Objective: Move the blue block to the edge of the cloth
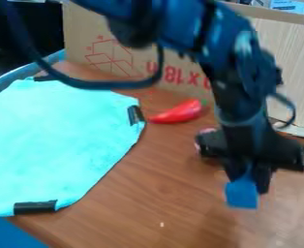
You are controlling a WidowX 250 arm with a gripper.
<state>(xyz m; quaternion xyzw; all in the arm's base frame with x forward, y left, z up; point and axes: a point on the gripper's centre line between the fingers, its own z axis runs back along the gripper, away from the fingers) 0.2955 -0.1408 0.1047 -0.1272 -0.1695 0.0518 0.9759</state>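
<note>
The black gripper (248,181) hangs over the right part of the wooden table, its fingers closed on the blue block (242,194). The block's lower part sticks out below the fingertips, and its upper part is hidden between them. The block does not touch the table. To the left lies the turquoise cloth (54,145), well apart from the block, with black tape at several of its edges.
A red pepper (179,112) lies between the cloth and the arm. Behind the gripper's left side, a pinkish round object (205,131) is partly hidden. A cardboard box (90,43) and a light wooden panel (290,63) stand along the back.
</note>
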